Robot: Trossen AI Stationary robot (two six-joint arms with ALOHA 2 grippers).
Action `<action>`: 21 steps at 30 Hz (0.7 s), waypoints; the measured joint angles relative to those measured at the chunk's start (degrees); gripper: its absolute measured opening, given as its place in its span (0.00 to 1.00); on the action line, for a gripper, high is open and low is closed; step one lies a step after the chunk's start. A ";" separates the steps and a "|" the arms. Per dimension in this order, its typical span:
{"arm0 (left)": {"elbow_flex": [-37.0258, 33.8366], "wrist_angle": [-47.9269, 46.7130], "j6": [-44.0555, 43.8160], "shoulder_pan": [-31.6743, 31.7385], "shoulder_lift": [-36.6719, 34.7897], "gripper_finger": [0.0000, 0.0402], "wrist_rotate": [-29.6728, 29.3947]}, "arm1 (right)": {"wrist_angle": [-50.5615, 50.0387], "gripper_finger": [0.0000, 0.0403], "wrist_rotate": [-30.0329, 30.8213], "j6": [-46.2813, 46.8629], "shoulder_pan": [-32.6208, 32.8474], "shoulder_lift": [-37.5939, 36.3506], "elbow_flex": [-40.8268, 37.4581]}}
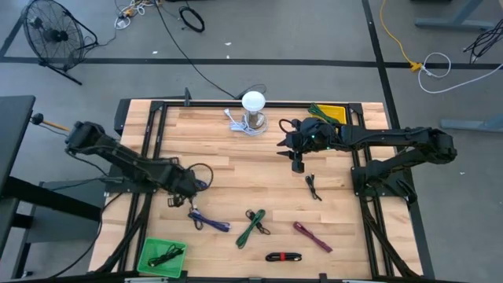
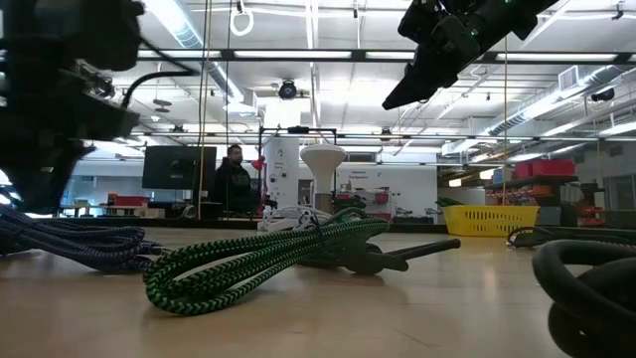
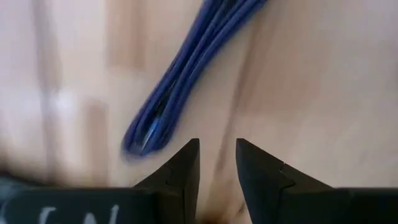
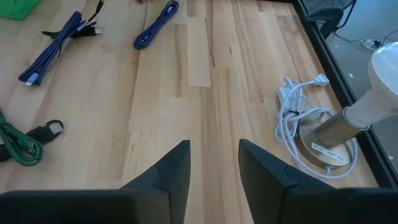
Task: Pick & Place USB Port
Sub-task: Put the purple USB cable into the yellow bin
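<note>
Landmark: lamp [image 1: 253,110] at the table's [image 1: 236,177] far edge.

Nearest the front edge, well away from the lamp: green bin [image 1: 162,257] holding a black cable, then black cable [image 1: 283,256], maroon cable [image 1: 312,236], green cable [image 1: 253,226], blue cable [image 1: 208,221].

Left gripper [image 1: 182,198] sits low just beside the blue cable, fingers [image 3: 180,171] slightly spread, nothing between them.

Small black cable [image 1: 313,187] is closer to the lamp.

Right gripper [image 1: 298,160] hangs raised beside the lamp, fingers [image 4: 166,174] apart, empty.

Yellow bin [image 1: 331,113] is level with the lamp.
</note>
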 joint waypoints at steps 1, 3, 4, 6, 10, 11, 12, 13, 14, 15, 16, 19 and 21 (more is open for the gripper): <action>0.04 1.44 1.89 0.68 0.00 0.27 0.14 | 0.15 0.33 0.00 0.00 -0.02 0.22 0.00; 0.04 2.78 4.64 2.08 0.00 0.27 -2.21 | 0.30 0.33 0.00 0.00 -0.02 0.74 0.00; 0.01 3.02 5.82 2.89 0.00 0.27 -3.88 | 0.76 0.33 0.00 0.00 -0.02 1.09 0.00; 0.04 3.86 6.46 4.68 0.01 0.27 -5.31 | 1.02 0.33 0.00 -0.02 0.00 1.85 -0.01; 0.03 4.68 8.12 7.15 0.02 0.27 -3.11 | 1.04 0.33 0.00 -0.02 -0.02 3.71 0.00; 0.03 4.81 8.48 7.59 0.02 0.27 -2.60 | 1.05 0.33 0.00 -0.06 0.00 4.10 0.00; 0.02 4.82 8.70 7.94 0.02 0.27 -1.99 | 1.11 0.33 0.00 -0.32 -0.01 4.36 0.00; 0.01 4.98 8.83 8.20 0.04 0.27 -1.77 | 1.09 0.33 0.00 -0.46 -0.02 4.53 -0.02; 0.04 5.43 9.03 8.39 0.04 0.27 -1.70 | 1.12 0.33 0.00 -0.46 0.00 4.64 0.00; 0.02 5.92 9.17 8.57 0.04 0.27 -1.57 | 1.31 0.33 -0.01 -0.47 0.00 4.66 -0.01; 0.01 6.28 9.31 8.61 0.04 0.27 -1.60 | 1.45 0.33 0.00 -0.48 0.00 4.67 0.00; 0.04 8.56 10.22 8.59 0.04 0.27 -1.70 | 1.72 0.33 0.00 -0.60 0.00 4.67 0.00; 0.04 9.41 10.73 8.59 0.57 0.27 -1.74 | 1.72 0.33 -0.01 -1.13 -0.01 4.67 0.00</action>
